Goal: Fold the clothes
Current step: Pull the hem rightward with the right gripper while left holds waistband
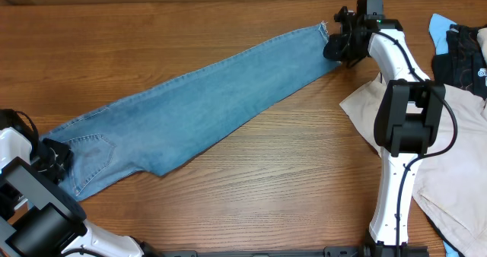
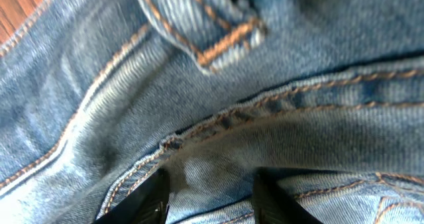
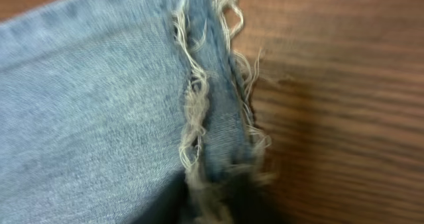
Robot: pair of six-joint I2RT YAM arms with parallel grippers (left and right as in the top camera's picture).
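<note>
A: From overhead, how far along is the fold?
B: Early, I'd say. The jeans point(image 1: 198, 109) lie stretched slantwise across the worktop point(image 1: 266, 188), one leg stacked on the other. The waist is at the lower left and the frayed hem point(image 1: 323, 30) at the upper right. No crosswise fold has been made yet. The left gripper point(image 1: 55, 157) sits on the waist end and the right gripper point(image 1: 335, 46) touches the hem end. A beige garment point(image 1: 449, 166) lies apart on the right.

A: So which step is in hand?
B: Taking hold of the hem end, by my reading, with the left gripper at the waist. The next move would be carrying one end over to meet the other. It calls for a lift high enough that the long legs don't drag and bunch.

A: In the left wrist view, has it got a hold?
B: Its two fingers point(image 2: 154, 199) stand partly apart at the bottom edge, with denim bulging between them. They sit just below the stitched waistband seam point(image 2: 265, 108) and a belt loop point(image 2: 222, 42). Whether they pinch that cloth or only press around it, I cannot tell.

A: And the right wrist?
B: The frayed hem point(image 3: 199, 118) runs down the middle, with denim to its left and bare wood to its right. The threads vanish into a dark blur at the bottom, where the fingers should be. No finger shows clearly, so I cannot tell how its jaws stand. I'd want both hem layers caught before any lift.
</note>
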